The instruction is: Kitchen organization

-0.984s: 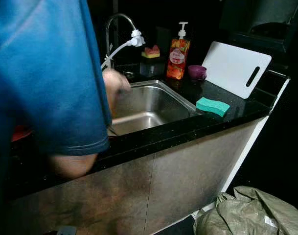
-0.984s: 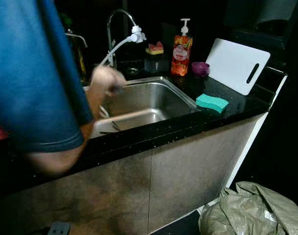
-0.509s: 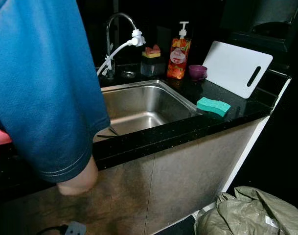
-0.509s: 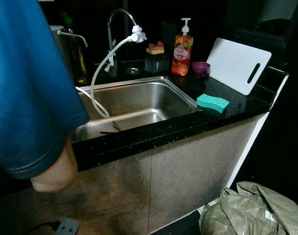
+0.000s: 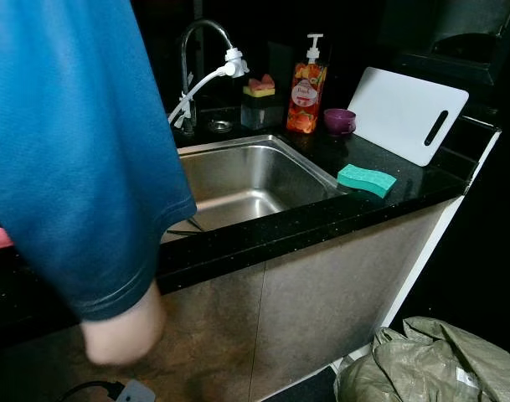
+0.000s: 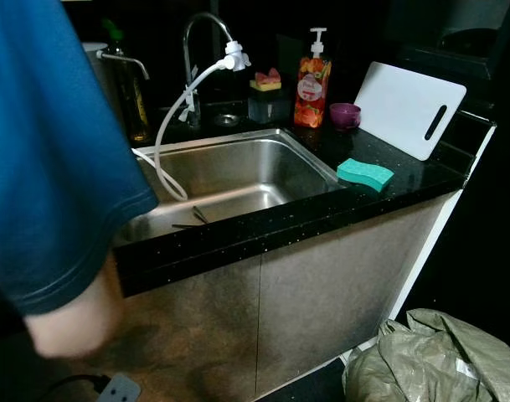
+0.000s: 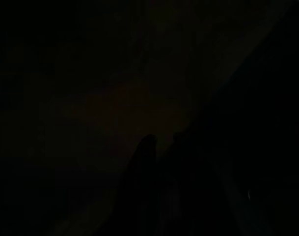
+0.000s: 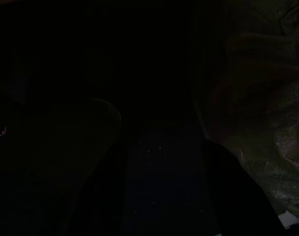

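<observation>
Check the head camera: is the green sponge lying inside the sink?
No, the sponge lies on the black counter to the right of the sink, outside the basin.

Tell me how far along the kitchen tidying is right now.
Nothing looks done by the robot yet. The green sponge lies loose on the black counter, the white cutting board leans at the back, and a small dark utensil sits in the sink. A person's blue sleeve blocks the left side. Both arms hang idle, so everything is left.
</observation>
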Tool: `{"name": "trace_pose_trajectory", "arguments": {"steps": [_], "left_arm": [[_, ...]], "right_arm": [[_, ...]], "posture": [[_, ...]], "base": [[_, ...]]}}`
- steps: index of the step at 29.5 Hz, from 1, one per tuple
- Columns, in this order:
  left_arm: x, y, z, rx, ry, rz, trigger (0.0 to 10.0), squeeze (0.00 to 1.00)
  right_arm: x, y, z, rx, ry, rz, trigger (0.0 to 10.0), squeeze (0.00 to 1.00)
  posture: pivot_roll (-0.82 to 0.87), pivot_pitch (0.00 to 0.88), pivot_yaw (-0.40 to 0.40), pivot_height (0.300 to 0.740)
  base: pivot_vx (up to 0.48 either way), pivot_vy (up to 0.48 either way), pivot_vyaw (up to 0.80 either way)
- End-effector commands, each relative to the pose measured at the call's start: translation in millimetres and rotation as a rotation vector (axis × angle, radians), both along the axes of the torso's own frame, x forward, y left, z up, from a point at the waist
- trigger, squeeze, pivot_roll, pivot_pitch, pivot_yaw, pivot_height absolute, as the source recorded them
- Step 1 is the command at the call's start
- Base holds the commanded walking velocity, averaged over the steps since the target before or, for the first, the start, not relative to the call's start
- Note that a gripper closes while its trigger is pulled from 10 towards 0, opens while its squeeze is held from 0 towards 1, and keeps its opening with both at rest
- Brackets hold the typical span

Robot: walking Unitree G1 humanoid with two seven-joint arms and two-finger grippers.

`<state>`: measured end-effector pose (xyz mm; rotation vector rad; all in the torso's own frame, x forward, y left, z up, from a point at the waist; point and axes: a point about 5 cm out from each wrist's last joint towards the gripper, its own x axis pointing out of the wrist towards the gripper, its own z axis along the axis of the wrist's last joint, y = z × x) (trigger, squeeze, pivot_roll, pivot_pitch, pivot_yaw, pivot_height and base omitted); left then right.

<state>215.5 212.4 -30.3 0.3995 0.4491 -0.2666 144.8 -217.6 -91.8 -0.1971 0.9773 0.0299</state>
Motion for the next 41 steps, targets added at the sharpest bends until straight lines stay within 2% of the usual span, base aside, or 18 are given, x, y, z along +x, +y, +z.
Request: {"name": "trace_pose_trajectory", "arguments": {"steps": [1, 5, 6, 11, 17, 19, 22, 33, 41], "left_arm": [[1.7, -2.9, 3, -0.013, -0.013, -0.023, 10.0, 0.0], [0.5, -3.0, -2, -0.015, 0.032, -0.013, 10.0, 0.0], [-2.1, -1.0, -7, -0.005, 0.075, 0.008, 10.0, 0.0], [-3.1, 0.8, -14, -0.01, 0.122, 0.064, 10.0, 0.0], [7.7, -6.9, -9, -0.039, 0.11, 0.061, 10.0, 0.0], [17.3, -14.4, -5, -0.072, 0.103, 0.045, 10.0, 0.0], [19.6, -17.4, -5, -0.077, 0.112, 0.039, 10.0, 0.0], [11.0, -20.8, -16, -0.066, 0.182, 0.058, 10.0, 0.0], [4.2, -19.9, -22, -0.045, 0.217, 0.062, 10.0, 0.0]], "right_arm": [[-6.6, 0.0, -3, 0.004, 0.021, -0.011, 10.0, 0.0], [-8.0, -0.1, -3, 0.003, 0.029, -0.011, 10.0, 0.0], [-8.0, 0.2, -4, 0.003, 0.031, -0.011, 10.0, 0.0], [-6.6, 0.8, -3, 0.005, 0.027, -0.015, 10.0, 0.0], [-4.1, 0.4, -2, 0.005, 0.019, -0.015, 10.0, 0.0], [0.4, -0.7, 0, 0.003, 0.004, -0.015, 10.0, 0.0], [2.6, -1.9, 1, 0.002, -0.003, -0.018, 10.0, 0.0], [-2.0, -7.4, 0, -0.005, 0.009, -0.023, 10.0, 0.0], [2.4, -5.5, 2, 0.001, -0.003, -0.017, 10.0, 0.0]], "posture": [[0.01, 0.122, -0.028, 0.74], [0.02, 0.121, -0.027, 0.74], [0.01, 0.118, -0.026, 0.74], [0.0, 0.117, -0.024, 0.74], [0.0, 0.12, -0.024, 0.74], [-0.01, 0.128, -0.023, 0.74], [-0.01, 0.132, -0.028, 0.74], [-0.01, 0.136, -0.033, 0.74], [-0.01, 0.144, -0.041, 0.74]], "base": [[0.0, 0.0, 0.0], [0.0, 0.0, 0.0], [0.0, 0.0, 0.0], [0.0, 0.0, 0.0], [0.0, 0.0, 0.0], [0.0, 0.0, 0.0], [0.0, 0.0, 0.0], [0.0, 0.0, 0.0], [0.0, 0.0, 0.0]]}}
